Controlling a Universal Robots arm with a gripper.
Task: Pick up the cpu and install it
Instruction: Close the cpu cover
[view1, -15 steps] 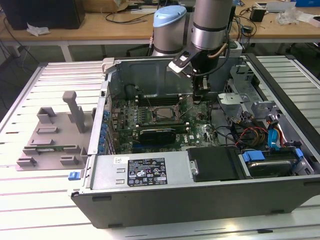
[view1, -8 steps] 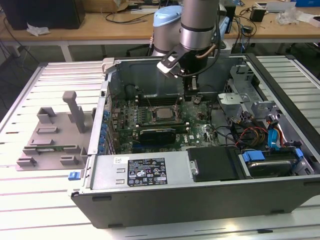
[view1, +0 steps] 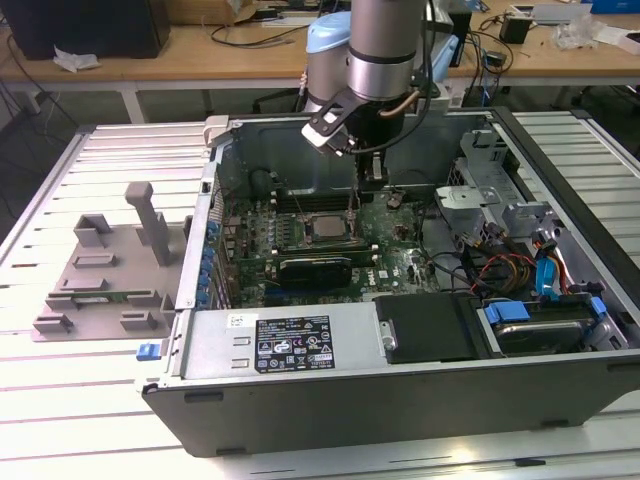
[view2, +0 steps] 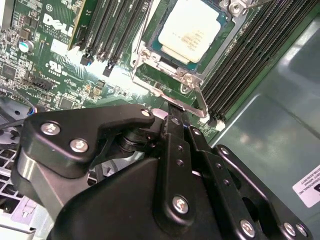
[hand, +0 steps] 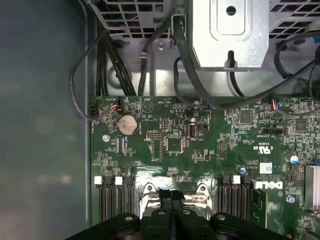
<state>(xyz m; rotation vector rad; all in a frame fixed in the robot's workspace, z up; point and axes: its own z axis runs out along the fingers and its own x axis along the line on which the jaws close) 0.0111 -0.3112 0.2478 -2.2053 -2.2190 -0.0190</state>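
— While the fingers (view2: 175, 135) are hanging pressed together with nothing between them, where is the cpu (view2: 192, 29) lying?

— It is sitting flat inside the socket frame (view2: 165, 86) on the board (hand: 200, 145), just past the fingertips in the second wrist view. Whether the tips are touching the frame's near corner is not showing.

— And in the exterior view?

— There the cpu (view1: 325, 226) is lying toward the exterior view's left of the fingers (view1: 374, 172) and nearer the camera. Being square, it is offering no long axis.

— What is crowding it?

— Memory slots (view2: 240, 60) are flanking the socket on two sides, and the black card (view1: 315, 268) is running along the side nearer the exterior camera. Farther out, the case (view1: 400, 400) walls are ringing the board, leaving open room above. The case is resting on the slatted surface (view1: 60, 420).
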